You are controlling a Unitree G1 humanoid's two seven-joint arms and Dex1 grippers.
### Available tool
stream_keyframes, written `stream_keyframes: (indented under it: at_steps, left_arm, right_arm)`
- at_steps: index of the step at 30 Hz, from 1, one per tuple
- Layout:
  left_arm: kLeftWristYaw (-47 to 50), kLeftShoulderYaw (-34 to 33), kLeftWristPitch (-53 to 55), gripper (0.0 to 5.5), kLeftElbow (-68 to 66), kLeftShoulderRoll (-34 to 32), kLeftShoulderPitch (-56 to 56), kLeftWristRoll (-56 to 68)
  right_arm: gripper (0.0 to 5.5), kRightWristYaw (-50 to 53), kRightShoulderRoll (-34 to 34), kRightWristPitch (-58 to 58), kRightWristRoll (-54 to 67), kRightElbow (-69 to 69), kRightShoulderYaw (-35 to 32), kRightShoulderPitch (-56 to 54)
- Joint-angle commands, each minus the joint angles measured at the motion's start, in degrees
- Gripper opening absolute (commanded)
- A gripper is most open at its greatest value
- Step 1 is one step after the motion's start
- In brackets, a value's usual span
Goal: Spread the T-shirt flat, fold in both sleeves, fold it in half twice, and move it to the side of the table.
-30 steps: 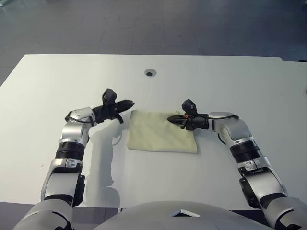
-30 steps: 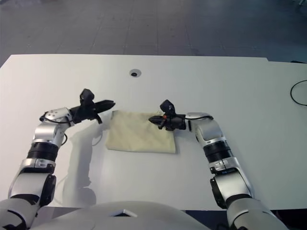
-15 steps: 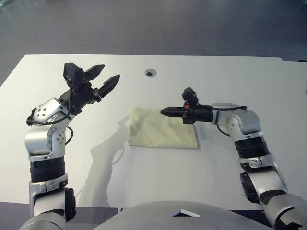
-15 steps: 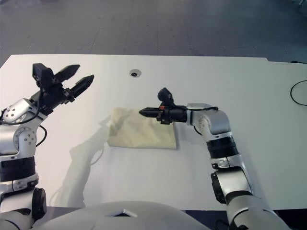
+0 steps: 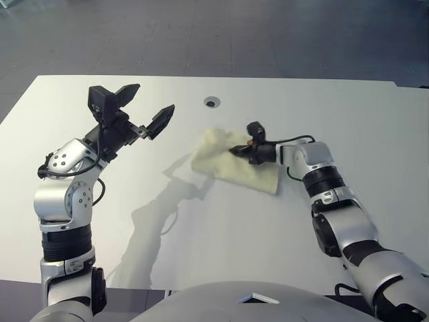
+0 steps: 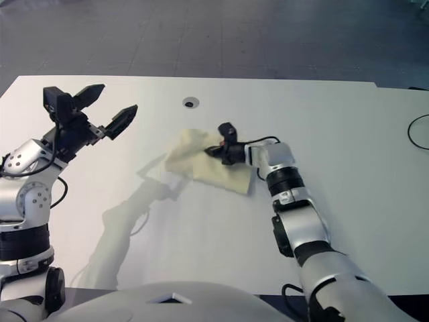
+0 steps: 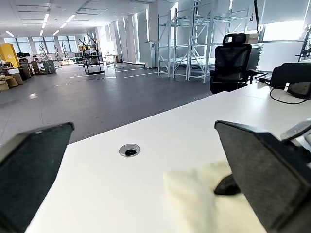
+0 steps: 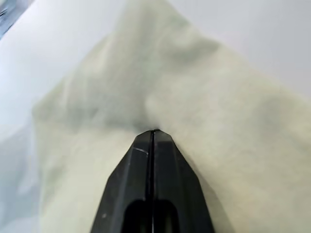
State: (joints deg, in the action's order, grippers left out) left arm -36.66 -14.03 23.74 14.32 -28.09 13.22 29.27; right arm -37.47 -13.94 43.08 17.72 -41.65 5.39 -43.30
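While the right gripper (image 5: pixel 234 150) has its fingers pressed together on a pucker of the T-shirt (image 5: pixel 236 168), we judge the folding done and the last step in hand: carrying the bundle to the side of the tabletop (image 5: pixel 201 248). The pale shirt lies as a small folded packet about midway between the left and right edges, somewhat toward the far edge, near the cable hole (image 5: pixel 211 102). It sits askew, and its corner toward the far-left looks bunched and raised off the surface.

The left gripper (image 5: pixel 155 96) hangs high over the left half of the tabletop with its fingers wide apart, holding nothing and well clear of the cloth.

To do this well, we would keep the pinch firm and low and draw the packet slowly across the surface, so that the layers travel together rather than peel open. We would pull along one straight line toward the chosen edge, watch the raised corner, and let go only once the packet lies flat. A single pinch point may let the folds slide apart.
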Motion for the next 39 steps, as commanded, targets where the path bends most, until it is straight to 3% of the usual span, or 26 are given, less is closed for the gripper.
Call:
stream_keyframes:
  at_steps: [1,6,11,15,17,20,24,27,30,39]
  left_arm:
    - [1.12,0.94,-1.18,5.39,-0.56,0.35,-0.81,-1.47]
    - [3.76,2.69,-2.44,5.39,-0.25,2.66,-0.35,-2.83]
    - [6.61,3.89,-3.91,5.39,0.37,4.83,-1.1,-4.15]
    - [6.82,4.56,-4.54,5.39,0.42,4.62,-1.49,-5.08]
    - [7.45,4.35,-5.29,5.39,0.37,4.75,-1.38,-5.75]
    - [10.61,3.15,-7.45,5.4,1.46,6.68,-1.85,-6.38]
    - [17.17,3.96,-11.66,5.4,2.93,10.08,-3.61,-10.57]
    - [21.99,7.91,-15.78,5.4,3.59,11.04,-5.42,-19.06]
    - [26.68,10.39,-17.95,5.4,5.42,13.01,-7.77,-25.39]
    - [30.61,11.84,-21.07,5.4,4.21,15.52,-9.18,-30.5]
  right_arm:
    - [0.0,15.8,-7.62,-3.8,-3.56,-10.85,-8.46,4.81]
    - [0.0,30.93,-13.84,-11.16,-3.1,-15.59,-17.69,7.0]
    - [0.0,31.57,-14.2,-15.91,-4.5,-13.8,-18.27,8.41]
    - [0.0,30.04,-14.68,-16.73,-5.65,-3.87,-17.03,9.85]
    - [0.0,33.1,-14.58,-15.25,-4.18,8.59,-19.76,11.37]
    - [0.47,34.45,-11.46,-12.67,-0.24,31.02,-21.26,13.75]
    - [1.1,30.76,-7.73,-16.23,-2.07,47.15,-12.17,22.23]
    - [1.59,32.02,-7.15,-23.94,-10.5,54.16,-4.89,30.97]
    - [2.1,35.23,-4.74,-29.46,-16.19,60.12,-1.73,36.45]
    - [3.56,39.19,1.14,-31.9,-21.91,61.94,-1.18,42.48]
